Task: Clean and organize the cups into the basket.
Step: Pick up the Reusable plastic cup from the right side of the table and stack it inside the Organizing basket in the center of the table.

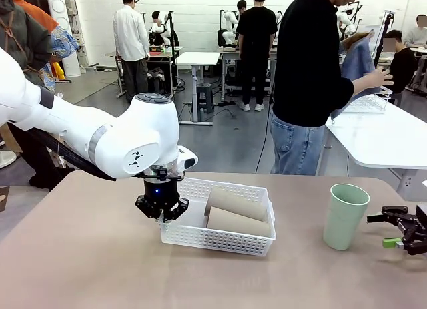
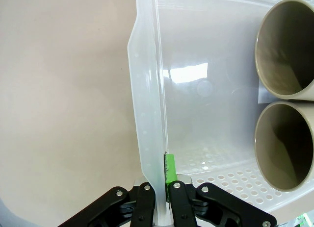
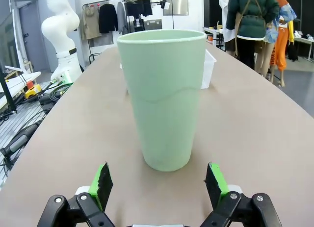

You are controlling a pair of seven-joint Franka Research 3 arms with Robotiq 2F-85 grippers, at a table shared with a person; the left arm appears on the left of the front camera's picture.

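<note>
Two tan-brown cups lie side by side in the white lattice basket at mid-table. Their open mouths face my left wrist camera. My left gripper is shut on the basket's left wall, one finger on each side. The mint green cup stands upright on the table at right. My right gripper is open just right of it. In the right wrist view the green cup stands just ahead of the spread fingertips, untouched.
A person in a black top stands at the far side of the table, holding a blue cloth. A white table with a wire rack is behind on the right. Bare tan tabletop lies left and front.
</note>
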